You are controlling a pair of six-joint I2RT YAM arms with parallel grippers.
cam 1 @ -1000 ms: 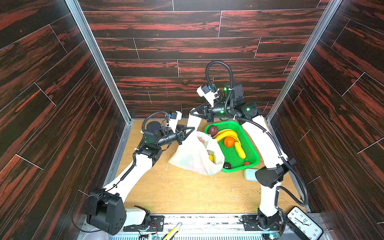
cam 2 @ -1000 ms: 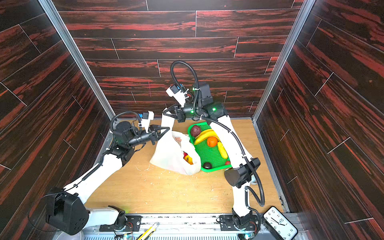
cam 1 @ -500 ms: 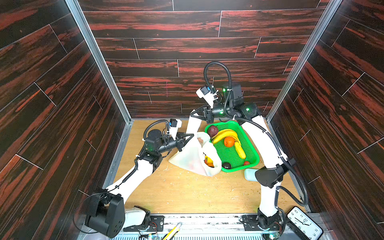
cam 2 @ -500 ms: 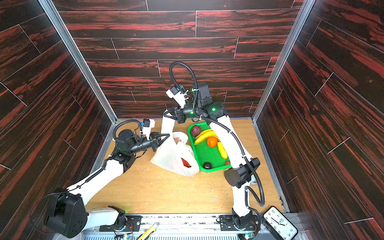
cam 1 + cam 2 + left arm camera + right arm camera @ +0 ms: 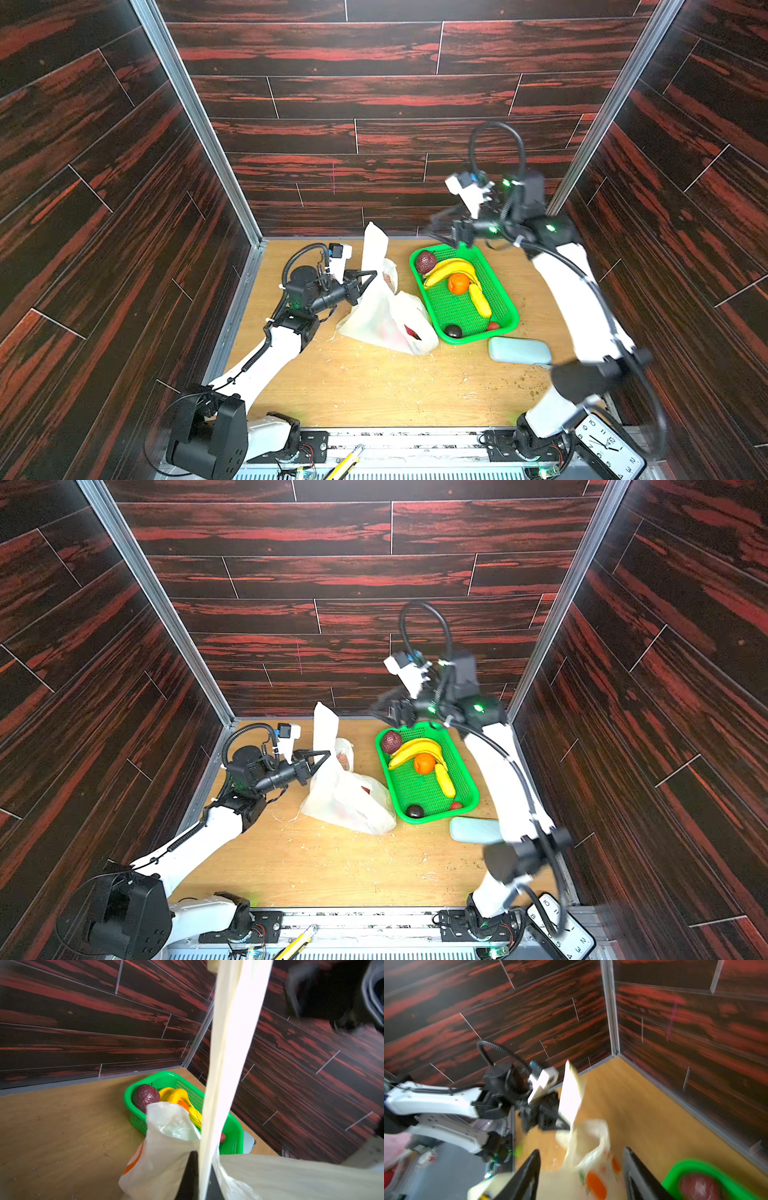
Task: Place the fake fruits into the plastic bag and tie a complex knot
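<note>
- The left gripper (image 5: 371,275) still pinches one strap (image 5: 374,245) of the plastic bag (image 5: 386,322), holding that strap upright.
- The bag has slumped on the table against the green basket (image 5: 513,320).
- The right gripper (image 5: 581,1150) has just let go; its jaws are spread and empty.
- Most fake fruits (image 5: 458,283) are still in the basket, so I reckon it's off to fetch one.

I see a wooden table (image 5: 374,390) with small crumbs on it. On its right half stands a green mesh basket (image 5: 453,308). Just beside the near corner of it lies a pale blue pouch (image 5: 519,351). A clock (image 5: 609,446) is at the front right corner, and a yellow tool (image 5: 347,459) at the front edge. Dark red plank walls (image 5: 374,95) stand on 3 sides.
</note>
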